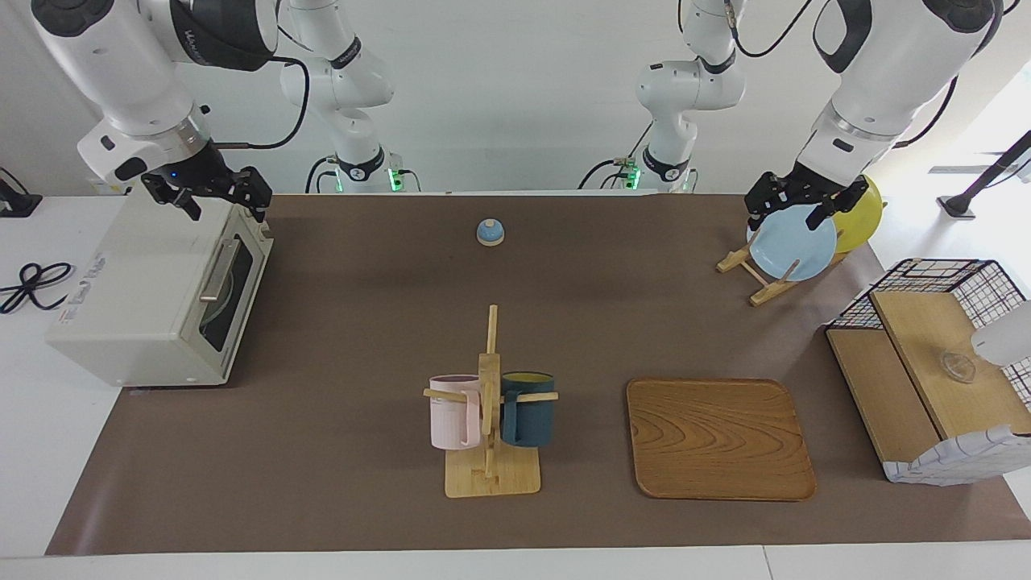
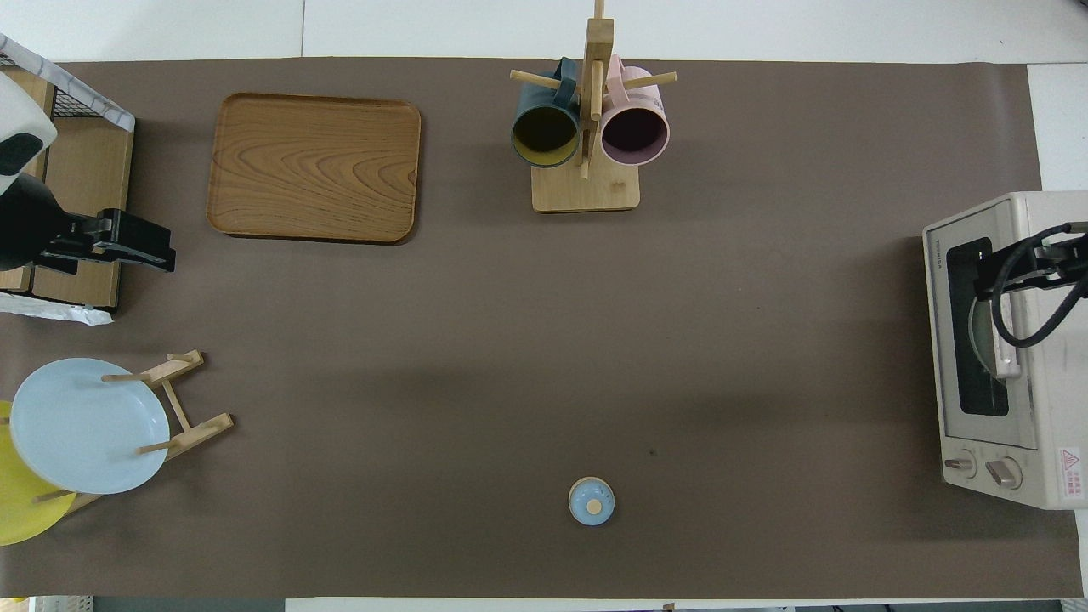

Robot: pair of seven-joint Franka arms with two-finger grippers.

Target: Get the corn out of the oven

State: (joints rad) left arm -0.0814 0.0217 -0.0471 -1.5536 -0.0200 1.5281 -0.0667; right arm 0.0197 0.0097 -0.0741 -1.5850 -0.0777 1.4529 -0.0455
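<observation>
The off-white oven [image 1: 137, 298] stands at the right arm's end of the table, also in the overhead view [image 2: 1020, 212]. Its dark glass door with the silver handle [image 1: 219, 270] is shut. The corn is hidden; I see no yellow cob anywhere. Only a pale round shape shows dimly through the glass. My right gripper [image 1: 221, 200] is open and empty, up in the air over the oven's top front edge [image 2: 990, 270]. My left gripper [image 1: 805, 208] is open and empty, waiting in the air at the left arm's end of the table.
A plate rack holds a blue plate [image 1: 793, 242] and a yellow plate [image 1: 862, 216]. A wire-and-wood shelf basket [image 1: 926, 354], a wooden tray [image 1: 717, 439], a mug tree with a pink and a dark mug [image 1: 490, 411] and a small blue lid [image 1: 490, 232] stand on the brown mat.
</observation>
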